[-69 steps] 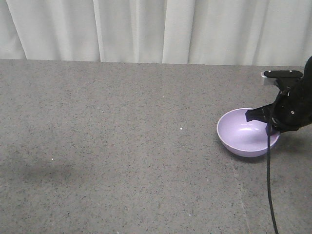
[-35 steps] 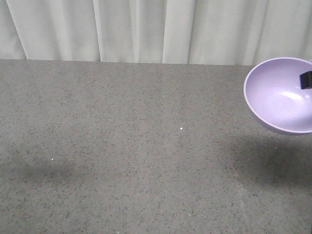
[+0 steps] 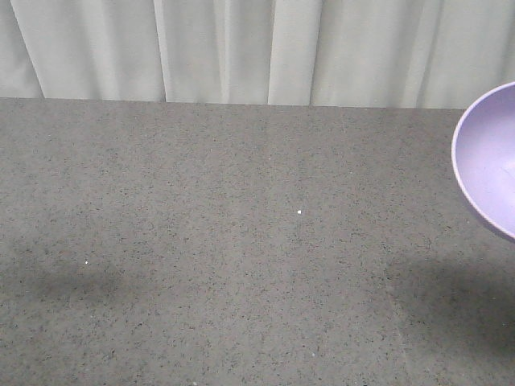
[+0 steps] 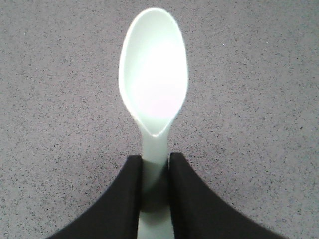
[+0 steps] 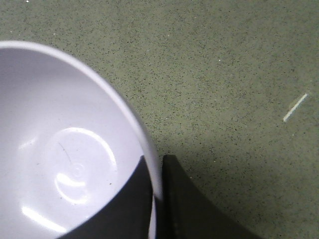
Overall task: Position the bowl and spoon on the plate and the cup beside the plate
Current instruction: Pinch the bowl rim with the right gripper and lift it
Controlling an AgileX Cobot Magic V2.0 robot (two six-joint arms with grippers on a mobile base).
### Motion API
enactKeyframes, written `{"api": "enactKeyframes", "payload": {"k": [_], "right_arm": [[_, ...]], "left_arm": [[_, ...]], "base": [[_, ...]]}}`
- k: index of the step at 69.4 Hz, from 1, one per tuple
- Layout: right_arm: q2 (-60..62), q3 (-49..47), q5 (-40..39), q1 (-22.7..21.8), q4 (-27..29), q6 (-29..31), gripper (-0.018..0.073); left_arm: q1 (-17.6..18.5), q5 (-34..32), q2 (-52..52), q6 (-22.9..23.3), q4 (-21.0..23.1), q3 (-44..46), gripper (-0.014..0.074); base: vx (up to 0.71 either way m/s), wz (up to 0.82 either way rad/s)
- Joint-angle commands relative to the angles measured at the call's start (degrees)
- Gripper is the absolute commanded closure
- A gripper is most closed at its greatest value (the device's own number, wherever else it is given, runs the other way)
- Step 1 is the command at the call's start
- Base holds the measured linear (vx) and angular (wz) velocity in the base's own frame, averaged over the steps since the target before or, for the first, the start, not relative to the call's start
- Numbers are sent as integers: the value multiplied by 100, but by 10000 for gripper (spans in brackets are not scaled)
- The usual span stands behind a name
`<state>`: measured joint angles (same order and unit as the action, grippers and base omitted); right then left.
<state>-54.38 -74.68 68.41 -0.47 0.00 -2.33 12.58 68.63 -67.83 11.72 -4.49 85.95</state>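
A: Where is the bowl point(image 3: 492, 157)?
B: At the right edge of the front view, cut off by the frame; it hangs clear of the desk point(image 3: 201, 241), tilted so its glossy inside faces the camera; a dark shadow point(image 3: 459, 297) lies on the desk below it.
A: What holds it?
B: The right jaws, clamped on the rim; one black finger point(image 5: 127, 209) inside the bowl, the other point(image 5: 199, 209) outside its wall.
A: And the spoon point(image 4: 153, 74)?
B: In the left jaws, which pinch its flat handle from both sides; the oval scoop points away from the wrist, hollow side up, over bare grey desk; whether it touches the desk I cannot tell.
A: Anything else?
B: A pale curtain point(image 3: 241, 48) behind the desk; a small white streak point(image 5: 295, 107) on the desk beside the bowl.
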Motion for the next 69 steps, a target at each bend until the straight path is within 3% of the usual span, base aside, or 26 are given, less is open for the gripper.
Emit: {"api": "enactKeyframes", "payload": {"k": [1, 69], "right_arm": [[35, -161, -334, -27, -65, 43, 562], [35, -161, -333, -27, -65, 43, 562]], "left_arm": [[32, -295, 136, -1, -21, 159, 603], [32, -295, 136, -1, -21, 159, 603]], "base": [[0, 0], [0, 0]]}}
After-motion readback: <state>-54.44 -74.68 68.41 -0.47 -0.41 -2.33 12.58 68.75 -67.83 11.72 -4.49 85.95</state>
